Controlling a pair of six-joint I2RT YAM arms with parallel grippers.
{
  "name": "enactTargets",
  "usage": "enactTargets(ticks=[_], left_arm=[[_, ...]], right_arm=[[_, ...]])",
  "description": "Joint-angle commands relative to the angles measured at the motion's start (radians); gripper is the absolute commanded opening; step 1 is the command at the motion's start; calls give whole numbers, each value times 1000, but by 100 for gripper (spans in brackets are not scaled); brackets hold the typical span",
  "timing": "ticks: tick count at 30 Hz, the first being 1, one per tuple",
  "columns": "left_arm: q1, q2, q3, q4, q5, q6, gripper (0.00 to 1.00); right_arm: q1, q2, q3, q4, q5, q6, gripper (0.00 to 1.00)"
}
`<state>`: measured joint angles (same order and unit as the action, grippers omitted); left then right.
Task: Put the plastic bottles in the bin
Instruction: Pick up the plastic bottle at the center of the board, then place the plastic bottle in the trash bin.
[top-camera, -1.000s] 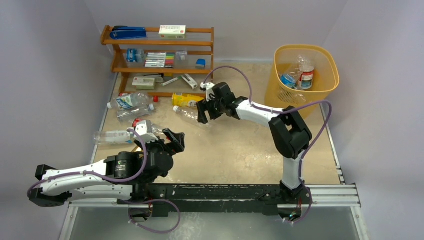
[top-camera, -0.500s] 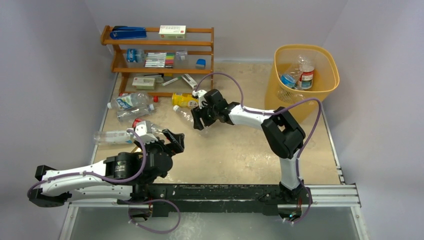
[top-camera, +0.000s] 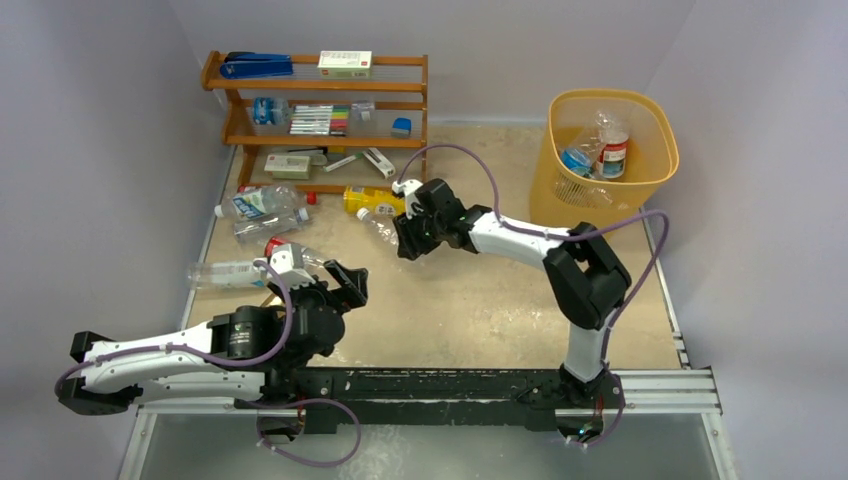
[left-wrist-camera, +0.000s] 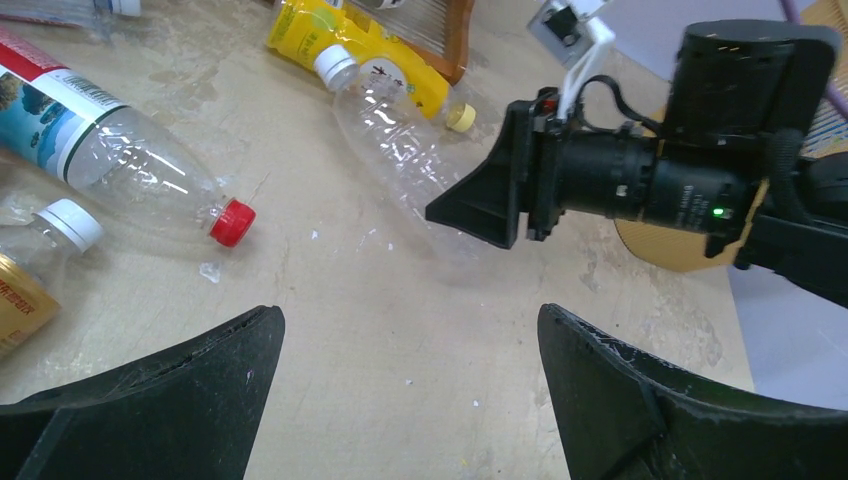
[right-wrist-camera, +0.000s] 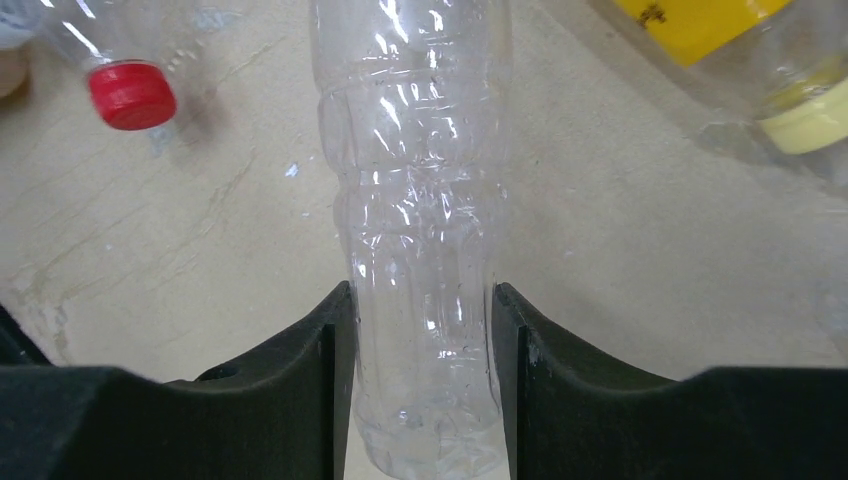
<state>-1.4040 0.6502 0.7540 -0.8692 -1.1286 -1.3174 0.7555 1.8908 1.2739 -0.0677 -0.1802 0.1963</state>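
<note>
A clear label-less bottle (right-wrist-camera: 420, 200) is being lifted off the table, and my right gripper (right-wrist-camera: 420, 305) has a finger pressed against each side of its base end. From above, this bottle (top-camera: 380, 228) sticks out to the left of that gripper (top-camera: 408, 240). A yellow bottle (top-camera: 370, 200) lies just behind it. Left of these are more plastic bottles (top-camera: 260, 208), one with a red cap (left-wrist-camera: 232, 222). My left gripper (left-wrist-camera: 410, 320) hovers wide open over bare table, empty. The yellow-orange bin (top-camera: 660, 180) stands at the back right with several bottles (top-camera: 600, 148) inside.
A brown wooden shelf rack (top-camera: 320, 85) with markers, a stapler and small boxes stands at the back left. A further bottle (top-camera: 225, 272) lies by the left table edge. Walls close in on the left, back and right.
The right gripper closed its fingers against the clear bottle. The left arm has not moved.
</note>
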Motion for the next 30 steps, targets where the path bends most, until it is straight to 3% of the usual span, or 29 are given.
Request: enactTargets(ticks=[1,12,21,30], left_arm=[[-6,-9,-7,27,-12,-6,98],[-6,-12,-15,30,-7,-7,98],[-7,-5,-19,43,0,-4,98],[-6,3,-21,50,7,-2,98]], right_arm=[[4,-144,-2,-41,32,-8,41],[-53,-363,-4,-158,117,5,41],[-275,-552,134,-277,81,-5,42],[-539,-554,326,-369,14,-23,42]])
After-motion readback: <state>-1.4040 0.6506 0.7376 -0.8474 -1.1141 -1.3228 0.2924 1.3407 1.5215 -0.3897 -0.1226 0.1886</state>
